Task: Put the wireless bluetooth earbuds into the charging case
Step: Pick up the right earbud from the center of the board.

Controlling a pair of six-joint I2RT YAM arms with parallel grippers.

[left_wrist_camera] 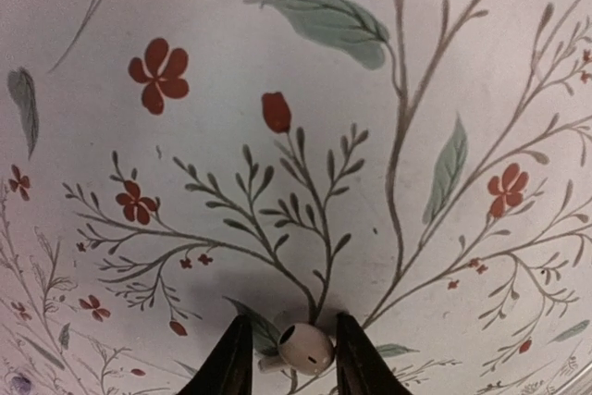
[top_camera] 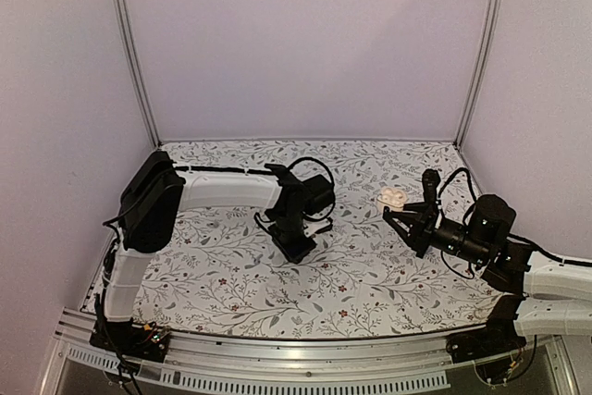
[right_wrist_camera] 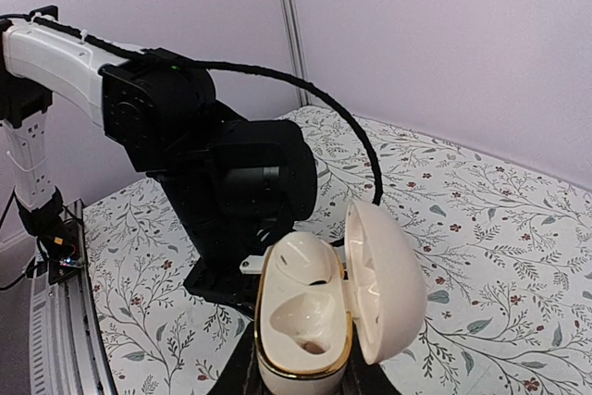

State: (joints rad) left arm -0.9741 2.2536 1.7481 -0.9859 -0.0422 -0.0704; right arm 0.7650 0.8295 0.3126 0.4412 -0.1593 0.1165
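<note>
One white earbud (left_wrist_camera: 310, 349) lies on the flowered table cloth between the fingers of my left gripper (left_wrist_camera: 292, 319), which points straight down at the table's middle (top_camera: 296, 249). The jaws stand open around it, with a gap on the left side. My right gripper (right_wrist_camera: 301, 381) is shut on the cream, gold-rimmed charging case (right_wrist_camera: 301, 321), held off the table at the right (top_camera: 393, 197). Its lid (right_wrist_camera: 387, 284) is swung open to the right and one socket shows empty, the other holds an earbud. The case's open face is turned toward my right wrist camera.
The left arm's black wrist (right_wrist_camera: 222, 182) fills the space just beyond the case. Pale walls and aluminium posts (top_camera: 129, 53) close the back and sides. A metal rail (top_camera: 296, 367) runs along the near edge.
</note>
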